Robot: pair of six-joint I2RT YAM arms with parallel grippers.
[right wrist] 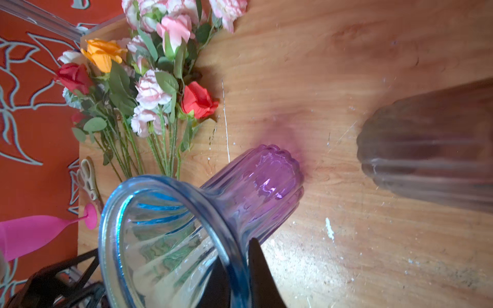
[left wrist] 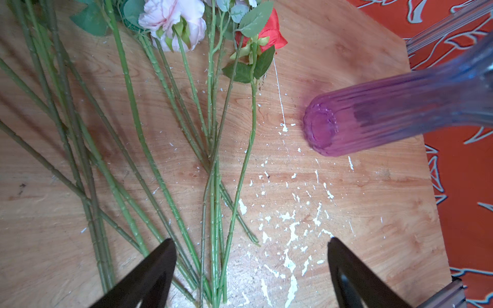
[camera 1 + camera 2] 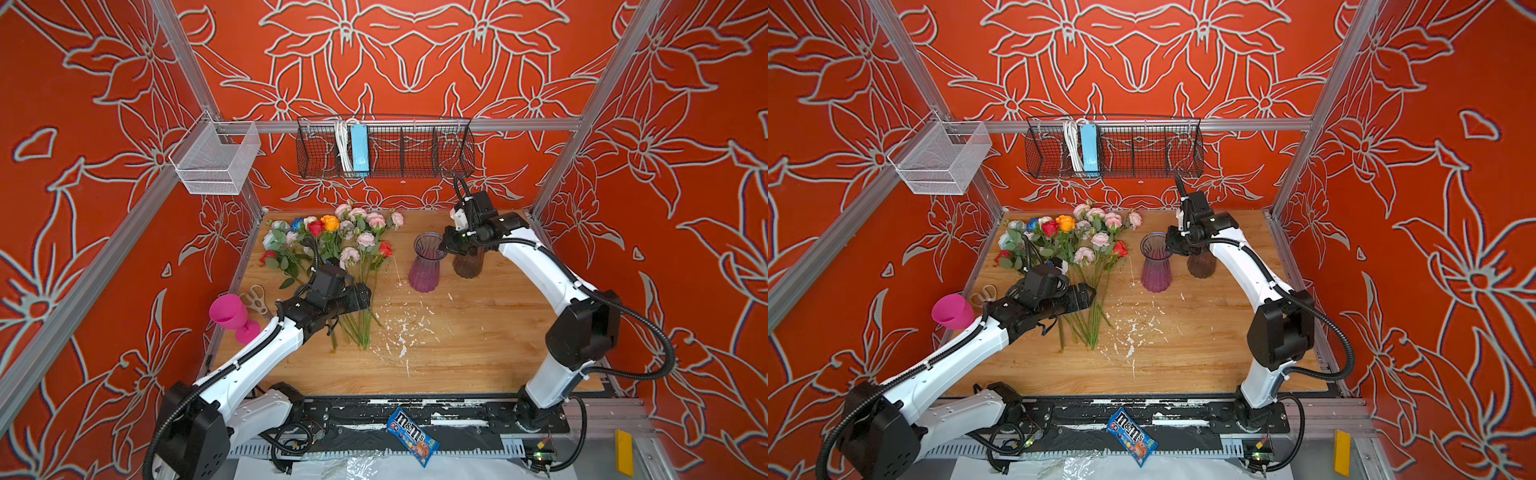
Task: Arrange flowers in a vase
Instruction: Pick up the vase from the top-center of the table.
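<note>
The vase point(image 1: 266, 181) is clamped at its rim by the right fingers point(image 1: 260, 266); the left fingers point(image 2: 149, 274) are spread empty above flower stems point(image 2: 213, 213); bare worktop point(image 2: 290, 80) is left between.

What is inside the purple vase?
No stems: the purple vase looks empty down to its base. One finger of the right end effector reaches inside its rim, hiding a little wall there. The flowers lie outside it.

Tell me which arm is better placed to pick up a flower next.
Left, probably. The left gripper hangs open over the flower stems, several lying between its jaws. The right gripper is shut on the purple vase's rim, apparently steadying it.
</note>
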